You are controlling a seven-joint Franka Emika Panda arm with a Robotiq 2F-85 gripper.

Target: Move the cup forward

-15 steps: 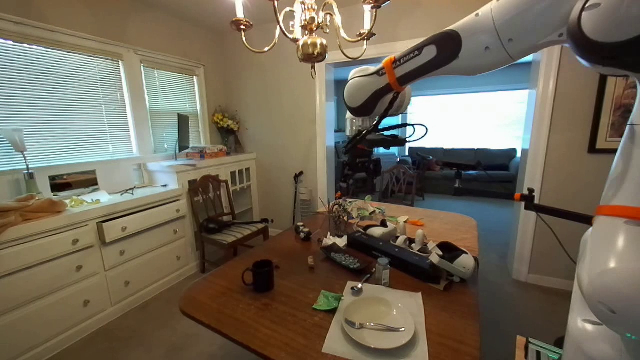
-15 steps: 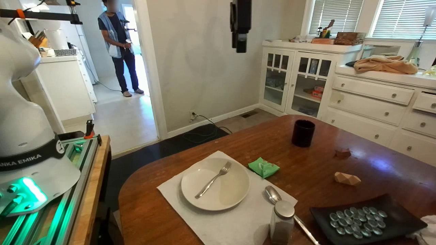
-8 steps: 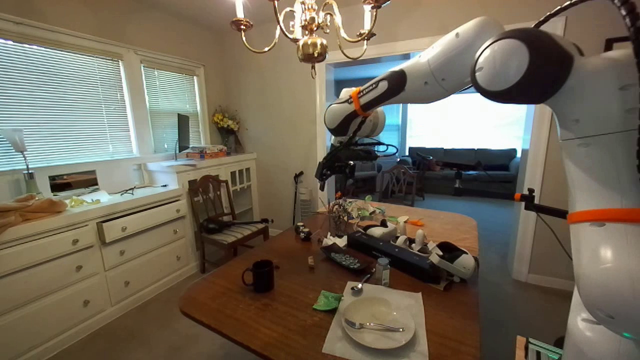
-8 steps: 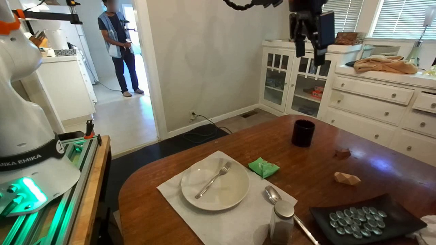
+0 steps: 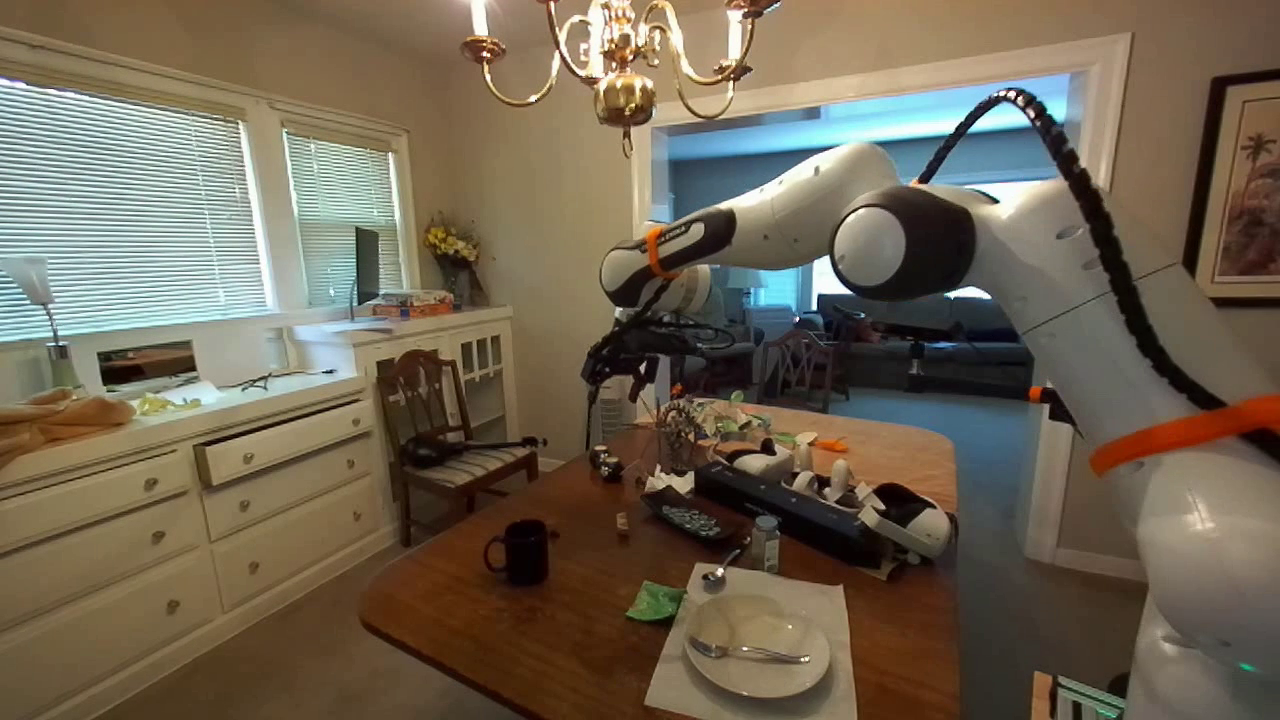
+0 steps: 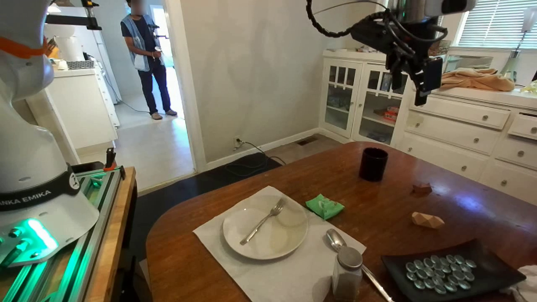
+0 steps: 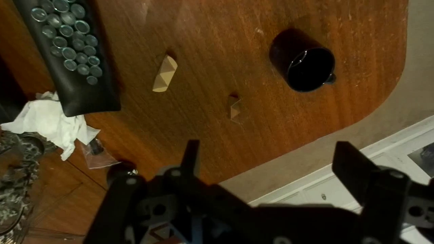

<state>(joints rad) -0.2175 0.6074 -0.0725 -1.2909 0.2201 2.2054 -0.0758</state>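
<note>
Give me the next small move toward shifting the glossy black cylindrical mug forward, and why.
I'd probably bring the black two-fingered gripper across toward the mug: the gripper's jaws stand wide apart, and the mug, upright on the brown wooden table, shows beyond them in the wrist view, not between them.

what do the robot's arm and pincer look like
A white arm with black joint covers, orange bands, a ribbed black cable and a black collar showing "EMIKA" in white. The pincer is black, with two blocky fingers.
</note>
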